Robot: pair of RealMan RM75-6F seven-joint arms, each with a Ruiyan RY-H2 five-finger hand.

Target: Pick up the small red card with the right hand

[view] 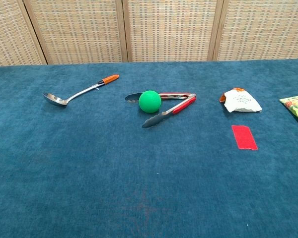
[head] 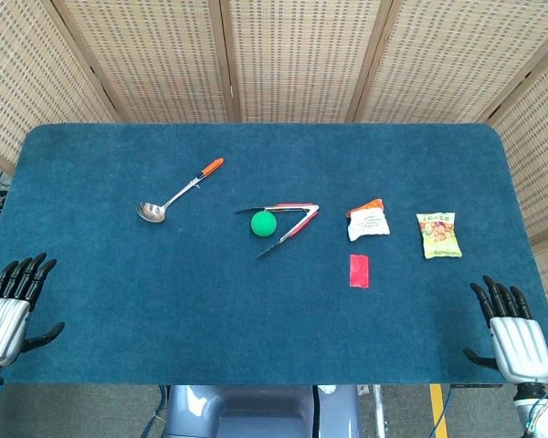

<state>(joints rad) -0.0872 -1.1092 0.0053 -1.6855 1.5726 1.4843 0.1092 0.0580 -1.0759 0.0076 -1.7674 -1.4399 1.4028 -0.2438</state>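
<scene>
The small red card (head: 359, 270) (view: 244, 137) lies flat on the blue table cloth, right of centre, just below a white snack packet. My right hand (head: 511, 333) hovers over the table's front right corner, fingers spread and holding nothing, well to the right of and nearer than the card. At the front left corner my left hand (head: 11, 306) is likewise spread and empty. Neither hand shows in the chest view.
A white snack packet (head: 368, 220) (view: 241, 101) sits just behind the card, a green-yellow snack bag (head: 438, 234) (view: 297, 107) further right. Tongs (head: 290, 224) (view: 170, 105) with a green ball (head: 264, 223) (view: 150, 101) lie mid-table; a ladle (head: 177, 192) (view: 79, 92) lies left.
</scene>
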